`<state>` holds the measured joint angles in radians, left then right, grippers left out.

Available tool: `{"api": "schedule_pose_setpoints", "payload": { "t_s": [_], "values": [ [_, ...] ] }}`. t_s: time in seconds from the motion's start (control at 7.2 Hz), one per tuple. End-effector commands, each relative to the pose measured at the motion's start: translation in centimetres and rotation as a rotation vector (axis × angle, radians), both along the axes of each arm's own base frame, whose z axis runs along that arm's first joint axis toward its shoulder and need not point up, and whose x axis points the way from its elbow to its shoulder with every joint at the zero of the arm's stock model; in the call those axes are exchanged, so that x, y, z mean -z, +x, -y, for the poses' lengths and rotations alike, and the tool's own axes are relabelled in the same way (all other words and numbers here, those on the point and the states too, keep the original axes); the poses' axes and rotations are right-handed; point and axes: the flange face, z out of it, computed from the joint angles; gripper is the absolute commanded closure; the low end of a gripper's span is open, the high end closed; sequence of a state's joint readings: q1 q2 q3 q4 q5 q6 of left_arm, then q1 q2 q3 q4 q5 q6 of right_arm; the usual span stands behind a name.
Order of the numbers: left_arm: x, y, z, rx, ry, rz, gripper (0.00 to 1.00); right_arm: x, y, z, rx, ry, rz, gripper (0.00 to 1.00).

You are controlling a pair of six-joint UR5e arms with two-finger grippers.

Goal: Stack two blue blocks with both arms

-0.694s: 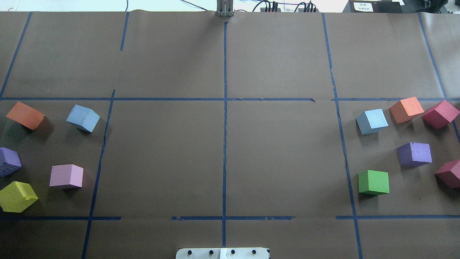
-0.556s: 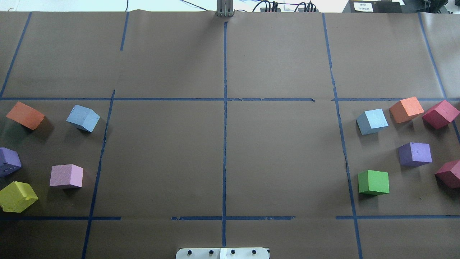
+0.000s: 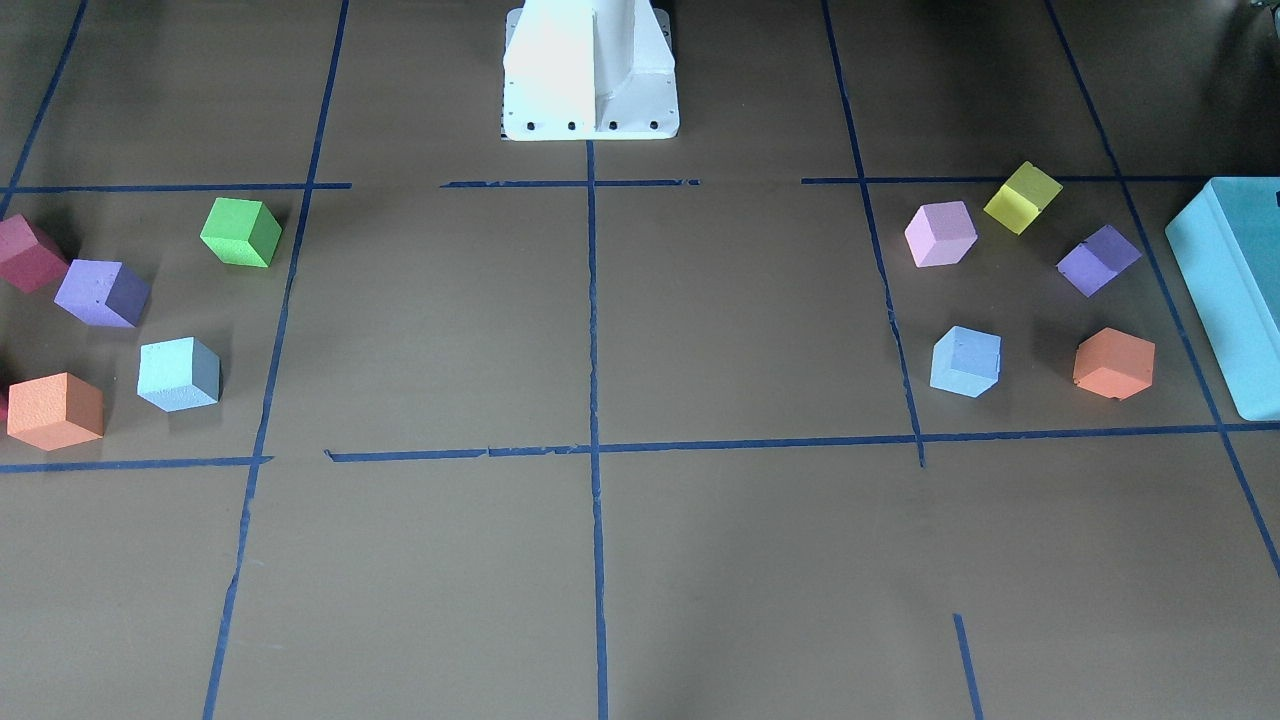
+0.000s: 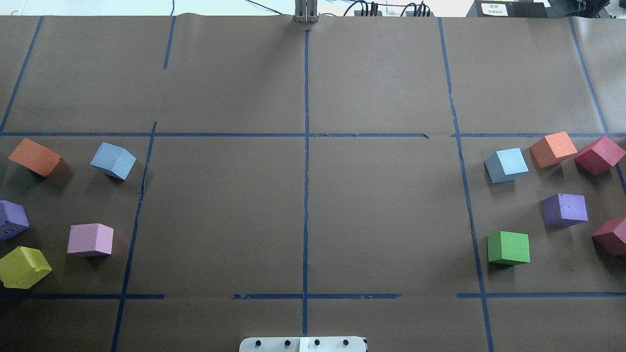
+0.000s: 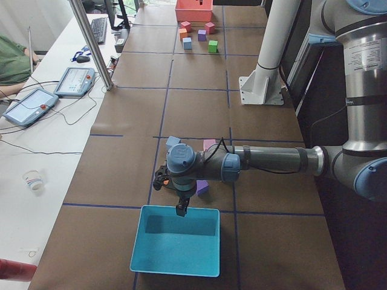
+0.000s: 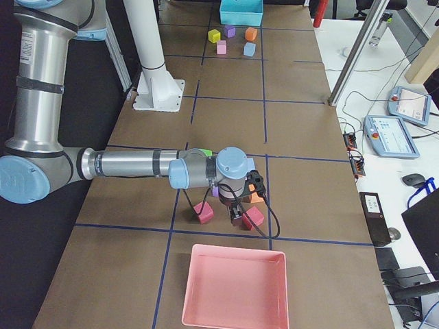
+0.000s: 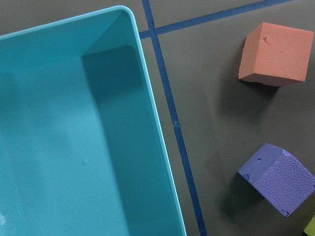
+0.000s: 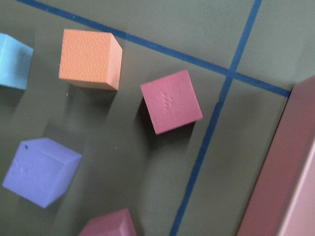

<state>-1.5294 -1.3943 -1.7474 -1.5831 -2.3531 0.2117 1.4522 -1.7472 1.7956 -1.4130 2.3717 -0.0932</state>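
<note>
One pale blue block (image 4: pixel 113 160) lies on the table's left side, also in the front view (image 3: pixel 966 361) and the left side view (image 5: pixel 173 142). The other blue block (image 4: pixel 507 165) lies on the right side, also in the front view (image 3: pixel 179 373) and at the right wrist view's edge (image 8: pixel 12 61). My left gripper (image 5: pixel 181 211) hangs over the rim of the turquoise box (image 5: pixel 175 241), away from its blue block. My right gripper (image 6: pixel 236 221) hangs over red cubes (image 6: pixel 203 212), near the pink tray (image 6: pixel 233 288). I cannot tell whether either is open or shut.
Orange (image 4: pixel 34 156), purple (image 4: pixel 12 219), pink (image 4: pixel 90 239) and yellow (image 4: pixel 24 266) cubes lie on the left. Orange (image 4: pixel 552 149), red (image 4: pixel 599 155), purple (image 4: pixel 565 209) and green (image 4: pixel 508 248) cubes lie on the right. The white robot base (image 3: pixel 590 70) stands mid-table at the robot's side.
</note>
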Motion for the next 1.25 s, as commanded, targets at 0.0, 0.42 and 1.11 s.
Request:
{"api": "schedule_pose_setpoints", "payload": {
  "t_s": [0.0,0.42,1.11],
  "values": [
    [0.1,0.0,0.0,0.000,0.003,0.000,0.00,7.0,-8.8,4.0,-0.147,-0.043,0.103,0.00],
    [0.5,-0.1,-0.1,0.003,0.009,0.000,0.00,12.9,-23.2,5.8,-0.176,-0.080,0.058,0.00],
    [0.9,-0.2,0.0,0.005,0.017,-0.002,0.00,9.2,-27.6,4.9,-0.139,-0.081,-0.040,0.00]
  ]
}}
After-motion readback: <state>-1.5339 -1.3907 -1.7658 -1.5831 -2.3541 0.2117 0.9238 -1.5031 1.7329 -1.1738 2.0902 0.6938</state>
